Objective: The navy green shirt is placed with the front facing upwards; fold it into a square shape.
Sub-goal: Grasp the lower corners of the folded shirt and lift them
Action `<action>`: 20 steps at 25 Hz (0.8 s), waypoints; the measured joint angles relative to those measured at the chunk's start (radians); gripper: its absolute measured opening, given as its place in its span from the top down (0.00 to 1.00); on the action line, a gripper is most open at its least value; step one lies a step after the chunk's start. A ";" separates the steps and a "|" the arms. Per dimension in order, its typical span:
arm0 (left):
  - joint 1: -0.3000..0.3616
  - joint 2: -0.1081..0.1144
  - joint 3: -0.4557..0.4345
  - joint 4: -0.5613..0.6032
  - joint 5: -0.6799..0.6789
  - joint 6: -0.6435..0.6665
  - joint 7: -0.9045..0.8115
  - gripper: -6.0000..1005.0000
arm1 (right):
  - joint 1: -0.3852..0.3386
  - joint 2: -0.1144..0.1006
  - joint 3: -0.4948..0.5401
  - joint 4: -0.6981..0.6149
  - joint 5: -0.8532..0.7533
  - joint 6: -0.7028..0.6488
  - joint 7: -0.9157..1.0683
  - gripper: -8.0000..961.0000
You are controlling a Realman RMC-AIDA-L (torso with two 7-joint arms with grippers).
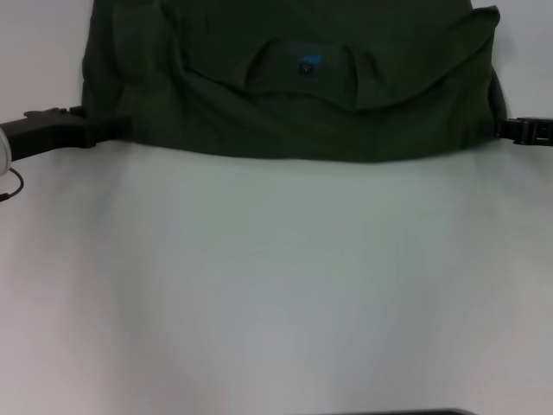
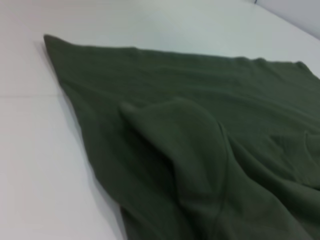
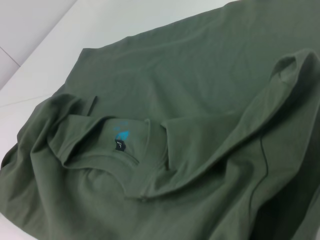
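The navy green shirt (image 1: 294, 86) is spread, rumpled, across the far part of the white table (image 1: 276, 285), collar (image 3: 110, 145) and neck tag (image 3: 121, 142) exposed. The left gripper (image 1: 117, 130) and right gripper (image 1: 510, 130) are seen at its opposite near corners; whether anything is grasped cannot be told.

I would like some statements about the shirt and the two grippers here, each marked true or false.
1. The shirt lies at the far side of the table. True.
2. The neck tag with teal print is visible inside the collar. True.
3. The shirt is already a neat flat square. False: it is bunched, with raised folds near the collar.
4. The left gripper is at the shirt's left edge. True.
5. The right gripper is parked far from the shirt, near the front of the table. False: it is at the shirt's right edge.
6. The "FREE!" lettering shows clearly. False: no lettering is visible.
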 joint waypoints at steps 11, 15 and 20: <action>-0.007 0.000 0.000 -0.002 0.007 0.003 0.003 0.14 | 0.005 0.000 0.000 0.000 0.000 0.000 0.000 0.95; -0.008 0.001 0.000 -0.002 0.007 -0.005 0.010 0.15 | 0.006 0.000 0.000 0.000 0.000 0.001 0.000 0.95; -0.010 0.000 -0.002 0.000 0.007 -0.016 0.012 0.17 | 0.006 0.000 0.000 0.000 0.000 0.003 0.000 0.95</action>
